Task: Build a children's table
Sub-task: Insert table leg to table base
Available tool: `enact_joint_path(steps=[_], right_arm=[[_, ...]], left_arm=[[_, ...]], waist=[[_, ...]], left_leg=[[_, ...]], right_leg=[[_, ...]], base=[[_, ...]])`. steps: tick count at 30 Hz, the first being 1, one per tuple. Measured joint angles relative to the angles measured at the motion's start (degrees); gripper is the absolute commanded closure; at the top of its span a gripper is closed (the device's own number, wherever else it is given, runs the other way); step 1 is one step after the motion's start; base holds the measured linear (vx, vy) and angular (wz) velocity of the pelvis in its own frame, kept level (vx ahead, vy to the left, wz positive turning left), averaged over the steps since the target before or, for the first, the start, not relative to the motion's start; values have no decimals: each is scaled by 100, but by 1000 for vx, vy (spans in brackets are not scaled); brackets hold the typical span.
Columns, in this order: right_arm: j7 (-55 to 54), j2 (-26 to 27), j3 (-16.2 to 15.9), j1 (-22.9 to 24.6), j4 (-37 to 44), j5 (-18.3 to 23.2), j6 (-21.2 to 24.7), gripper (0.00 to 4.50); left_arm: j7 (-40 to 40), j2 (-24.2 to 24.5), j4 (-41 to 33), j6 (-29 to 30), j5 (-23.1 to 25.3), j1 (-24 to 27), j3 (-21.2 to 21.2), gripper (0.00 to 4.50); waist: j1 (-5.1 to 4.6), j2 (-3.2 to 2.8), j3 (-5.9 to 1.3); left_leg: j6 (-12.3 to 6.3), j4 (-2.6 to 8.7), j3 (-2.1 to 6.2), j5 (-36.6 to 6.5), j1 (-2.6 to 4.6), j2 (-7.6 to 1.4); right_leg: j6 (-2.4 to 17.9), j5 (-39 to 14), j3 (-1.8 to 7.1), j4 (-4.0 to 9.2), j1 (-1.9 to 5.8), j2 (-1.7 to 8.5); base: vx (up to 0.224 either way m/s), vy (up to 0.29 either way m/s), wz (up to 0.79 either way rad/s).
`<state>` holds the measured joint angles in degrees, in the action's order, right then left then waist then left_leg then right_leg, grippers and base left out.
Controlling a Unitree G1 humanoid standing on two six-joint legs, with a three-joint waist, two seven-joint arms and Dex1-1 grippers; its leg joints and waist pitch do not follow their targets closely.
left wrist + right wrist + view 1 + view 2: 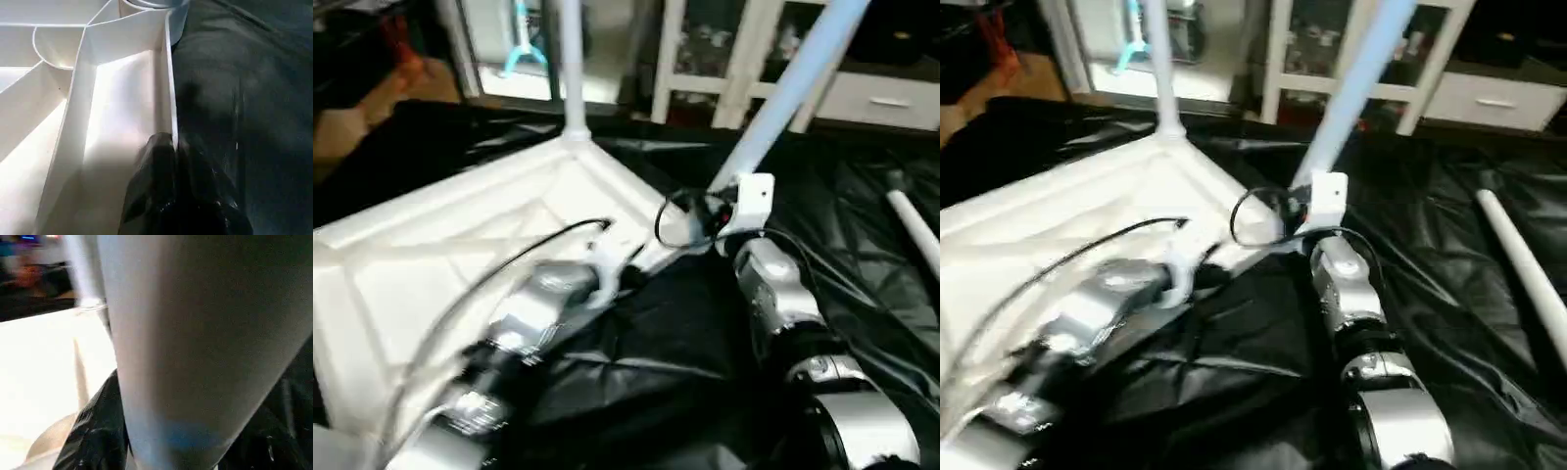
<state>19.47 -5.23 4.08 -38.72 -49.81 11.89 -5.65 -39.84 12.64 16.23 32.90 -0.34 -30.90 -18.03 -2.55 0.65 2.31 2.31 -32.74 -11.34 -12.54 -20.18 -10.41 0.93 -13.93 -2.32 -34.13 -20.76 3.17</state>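
Left wrist view: left fingers (176,147) pinch tabletop (122,112) edge; right wrist view: right fingers (93,431) apparently clasp leg (195,333).

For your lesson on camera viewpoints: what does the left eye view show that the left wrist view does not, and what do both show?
Left eye view alone: an upright leg in the tabletop's far corner, a tilted leg at the right gripper, and a loose leg on the black sheet. Left wrist view alone: the left gripper pinching the tabletop's rim. Both: the ribbed white tabletop and the black sheet.
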Motion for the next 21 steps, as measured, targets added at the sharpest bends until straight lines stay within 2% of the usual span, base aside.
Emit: enact_joint_path(steps=[4, 9, 11, 13, 16, 21], right_arm=[[1094, -297, -178, 112, 246, 169, 276, 265], [1859, -491, -333, 112, 256, 160, 364, 265], [2326, -640, -485, 133, 310, 91, 372, 265], [3306, -976, -823, 273, 614, 63, 378, 265], [4454, -1338, -1090, 376, 859, 104, 389, 265], [5735, -1820, -1141, 691, 1101, 409, 442, 265]], left_arm=[[-508, 529, -333, -237, -33, 235, -40, 450], [-848, 863, -583, -238, -229, 429, -16, 450], [-1073, 1053, -742, -240, -290, 559, 7, 450], [-1571, 1496, -1043, -307, -470, 773, -14, 450], [-2006, 1858, -1273, -325, -624, 924, -50, 450], [-2396, 2020, -1509, -319, -838, 1089, -155, 450]], waist=[[-57, -3, 3], [-74, -7, 5], [-75, 7, -3], [-62, 32, -9], [9, 38, -13], [224, 59, -19]], left_leg=[[1, 1, -2, 0, 4, -20], [9, 2, -7, -5, 10, -41], [12, 6, -6, -7, 10, -60], [18, 8, 1, -11, 10, -79], [19, 9, 5, -11, 15, -87], [20, 7, -1, -12, 15, -82]], right_leg=[[5, -3, -3, -1, -13, -17], [29, -17, -2, -3, -13, -37], [41, -24, -3, -3, -12, -59], [58, -35, -10, -4, -10, -81], [64, -38, -17, -6, -11, -87], [70, -42, -7, -2, -7, -81]], base=[[0, 0, 0], [0, 0, 0], [0, 0, 0], [0, 0, 0], [0, 0, 0], [0, 0, 0]])
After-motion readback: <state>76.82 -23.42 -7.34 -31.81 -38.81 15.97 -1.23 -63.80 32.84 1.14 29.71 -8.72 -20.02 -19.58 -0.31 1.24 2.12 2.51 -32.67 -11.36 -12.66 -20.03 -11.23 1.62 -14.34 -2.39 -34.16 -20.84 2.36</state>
